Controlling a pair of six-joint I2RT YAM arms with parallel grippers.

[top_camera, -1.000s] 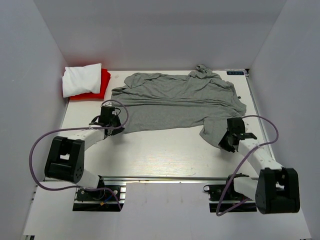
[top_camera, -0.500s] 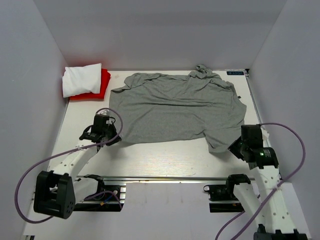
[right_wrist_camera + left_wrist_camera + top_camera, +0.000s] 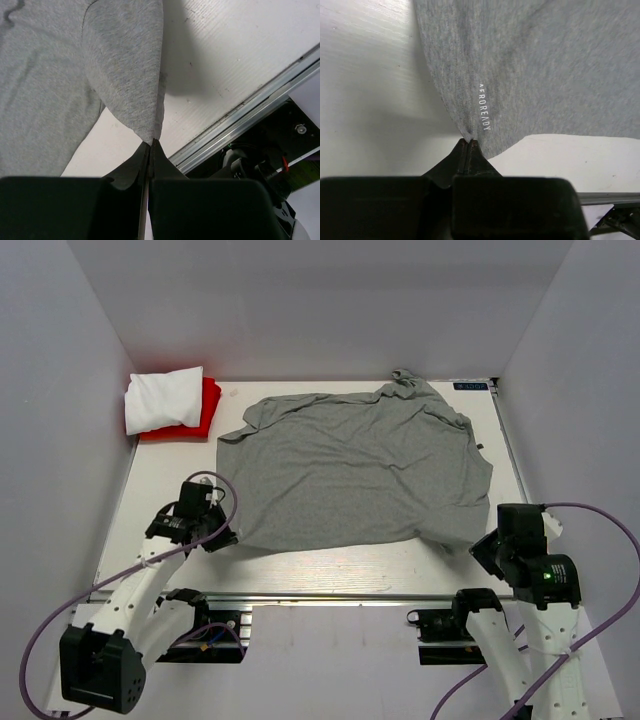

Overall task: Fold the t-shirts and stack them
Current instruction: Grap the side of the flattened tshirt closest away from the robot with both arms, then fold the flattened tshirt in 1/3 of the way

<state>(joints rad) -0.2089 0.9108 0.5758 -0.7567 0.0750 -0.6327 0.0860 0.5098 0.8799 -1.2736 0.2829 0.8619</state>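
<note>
Pinching near-L hem corner of grey t-shirt (image 3: 360, 470) in L gripper (image 3: 468, 144), jaws clenched on cloth just by AEROREADY print (image 3: 484, 107). Same w/ R gripper (image 3: 151, 143): clamped on near-R corner. Dragged both corners nearer over last 1 s; hem now stretched straight close to near edge of table (image 3: 330, 565), R side still bunched near corner, body flatter. Far collar end still rumpled. Looks nearly spread for 1st fold. Parked far L, well apart: white t-shirt (image 3: 163, 400) on red t-shirt (image 3: 209, 406).
</note>
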